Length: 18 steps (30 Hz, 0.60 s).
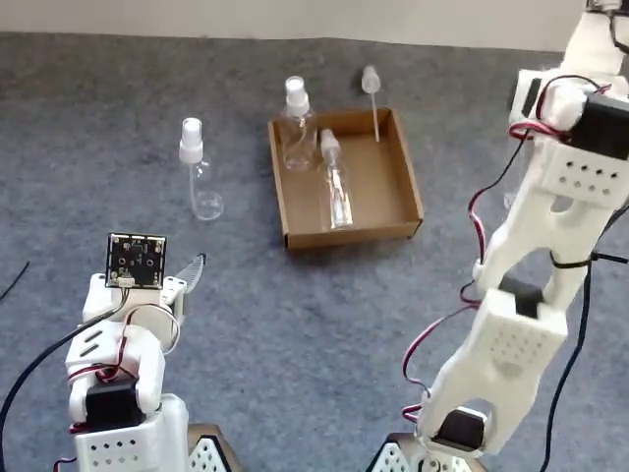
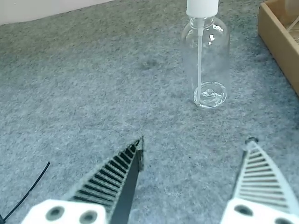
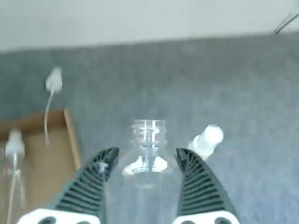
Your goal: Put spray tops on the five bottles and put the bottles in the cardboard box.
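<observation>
The cardboard box (image 1: 350, 235) holds an upright capped bottle (image 1: 297, 131) and a capped bottle lying flat (image 1: 337, 187). A loose spray top (image 1: 371, 90) leans its tube on the box's back edge. Another capped bottle (image 1: 199, 169) stands on the carpet left of the box. My left gripper (image 2: 195, 140) hovers open and empty, short of this bottle (image 2: 206, 51). My right gripper (image 3: 145, 151) is shut on a clear bottle without a top (image 3: 148, 140), its fingers against both sides. A capped bottle stands just behind it.
Grey carpet covers the table. The right arm (image 1: 536, 246) rises tall at the right, hiding what is under it. The left arm's base (image 1: 118, 393) sits at the front left. A pale wall (image 3: 140, 18) runs along the back.
</observation>
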Available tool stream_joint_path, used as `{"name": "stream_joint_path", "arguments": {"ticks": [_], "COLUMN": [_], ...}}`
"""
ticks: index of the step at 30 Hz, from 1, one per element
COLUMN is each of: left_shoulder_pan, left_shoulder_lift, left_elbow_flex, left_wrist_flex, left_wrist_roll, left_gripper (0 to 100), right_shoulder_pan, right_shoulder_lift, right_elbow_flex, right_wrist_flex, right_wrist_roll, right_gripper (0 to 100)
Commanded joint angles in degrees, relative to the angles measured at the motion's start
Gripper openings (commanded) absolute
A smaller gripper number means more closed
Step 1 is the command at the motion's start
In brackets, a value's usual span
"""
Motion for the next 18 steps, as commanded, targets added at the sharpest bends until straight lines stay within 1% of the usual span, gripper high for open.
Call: {"name": "stream_joint_path", "arguments": {"ticks": [1, 4, 6, 10, 12, 15, 18], "left_shoulder_pan": [-0.4, -0.4, -0.4, -0.31, -0.31, -0.31, -0.31], "left_shoulder_lift": [-0.31, -0.31, -0.48, -0.4, -0.4, -0.48, -0.48], "left_elbow_flex": [-0.22, -0.22, 0.4, 1.01, 1.01, 1.71, 2.95], "left_wrist_flex": [-1.67, -1.67, -1.76, -2.73, -2.64, -2.99, -4.92], "left_wrist_roll": [0.62, 0.62, 0.62, 0.62, 0.62, 0.62, 0.62], "left_gripper": [30, 30, 30, 30, 30, 30, 30], "right_shoulder_pan": [-0.84, -2.07, -2.24, -1.63, -1.71, -1.71, -3.91], "right_shoulder_lift": [-14.02, -23.6, -28.7, -36.79, -40.75, -47.52, -53.58], "right_elbow_flex": [23.34, 42.68, 56.84, 86.37, 99.3, 116.18, 130.33], "right_wrist_flex": [1.19, 0.22, -6.37, -29.14, -40.84, -58.95, -73.19], "right_wrist_roll": [3.96, 7.21, 8.88, 8.79, 6.68, 2.02, 1.85], "right_gripper": [0.4, 0.5, 0.5, 0.5, 0.5, 0.5, 0.5]}}
